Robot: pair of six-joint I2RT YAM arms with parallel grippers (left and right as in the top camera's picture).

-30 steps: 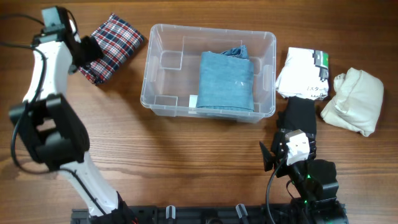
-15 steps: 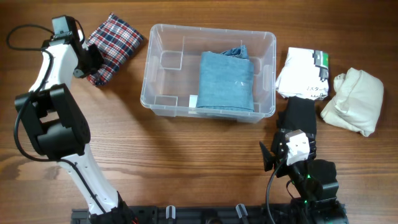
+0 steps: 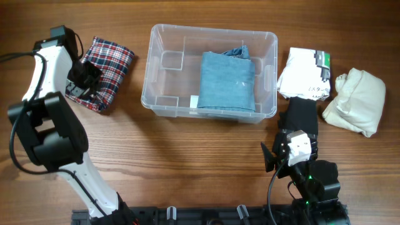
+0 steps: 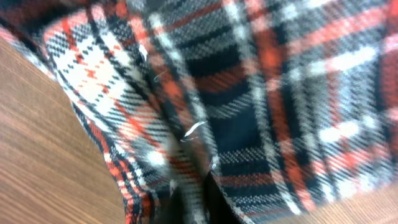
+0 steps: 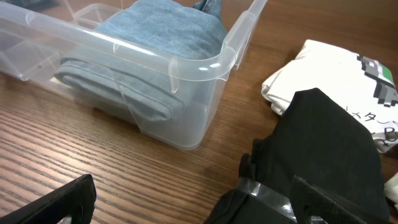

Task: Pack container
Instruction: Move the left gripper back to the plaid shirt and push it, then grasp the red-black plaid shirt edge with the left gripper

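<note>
The wooden surface point(image 3: 187, 162) fills the whole overhead view. The container point(image 3: 212, 27), a clear plastic bin, sits at the upper middle of that view. A folded blue denim piece point(image 3: 226, 81) lies flat in its right half, and a small white label point(image 3: 194, 101) shows on the base near its bottom wall.

At the far right lies a cream cloth bundle point(image 3: 355, 100). Just left of it is a folded white shirt with print point(image 3: 305, 75). A black cloth point(image 3: 301, 115) lies below the shirt and overlaps its lower edge.

At the upper left lies a folded red, black and white plaid cloth point(image 3: 103, 69), apart from the container's left wall. The left pincer point(image 3: 84, 78) is down on the left part of this cloth, so the container lies to its right with the rest of the cloth between them. Plaid fills the left wrist view, and I cannot tell whether the fingers are apart or closed on it.

The right pincer point(image 5: 168, 202) sits at the lower right of the overhead view with its fingers spread wide and nothing between them. The container's lower right corner lies above and left of it, near but not touching.
</note>
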